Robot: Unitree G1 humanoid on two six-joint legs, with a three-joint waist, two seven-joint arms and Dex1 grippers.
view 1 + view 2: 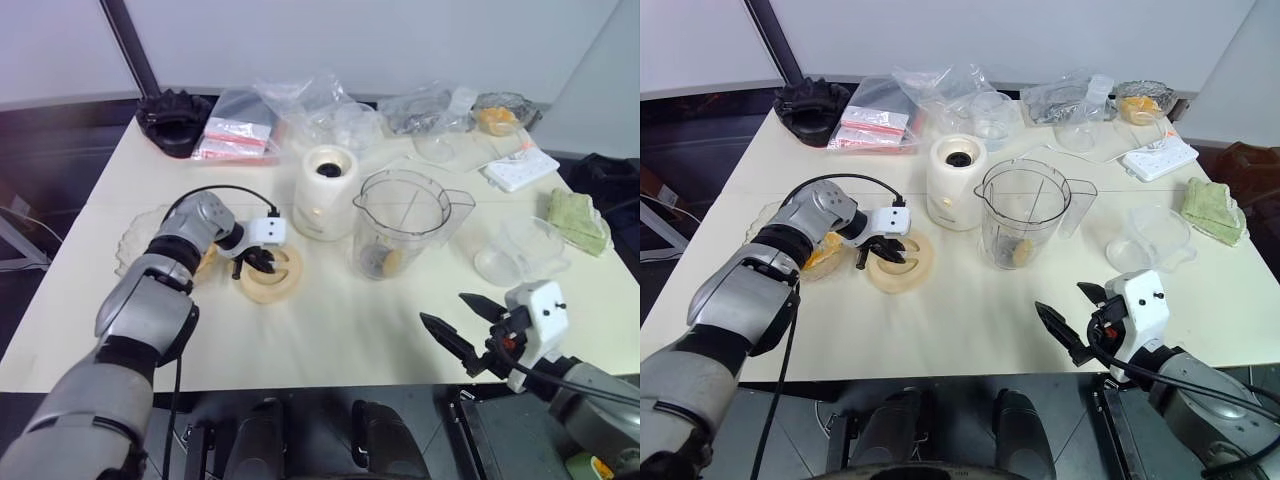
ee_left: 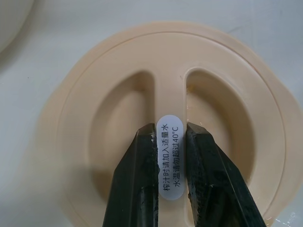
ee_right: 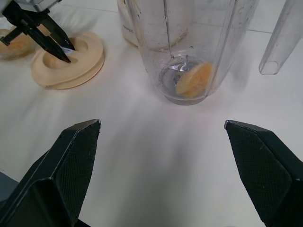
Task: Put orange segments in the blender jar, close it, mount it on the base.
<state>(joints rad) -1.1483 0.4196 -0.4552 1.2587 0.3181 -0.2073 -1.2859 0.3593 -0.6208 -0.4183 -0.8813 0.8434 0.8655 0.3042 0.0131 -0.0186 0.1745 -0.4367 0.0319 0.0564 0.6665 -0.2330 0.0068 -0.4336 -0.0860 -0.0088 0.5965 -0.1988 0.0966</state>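
We've got the left end effector point(image 1: 262, 262) pinched on the lid point(image 1: 271, 275) rib, left of the blender jar point(image 1: 401, 223); right end effector point(image 1: 462, 322) wide, idle. Risk: thin rib slips on lift, lid drops or seats crooked.

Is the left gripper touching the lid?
Touching. The left wrist view shows the left gripper shut on the centre ridge of the lid, fingers pressed against both sides.

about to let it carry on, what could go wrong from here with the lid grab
The left gripper pinches only the lid's narrow centre ridge, so the lid may tilt or slip when lifted. The blender jar stands loose beside the base; pressing the lid on one-handed might tip it, as the right gripper is open and away.
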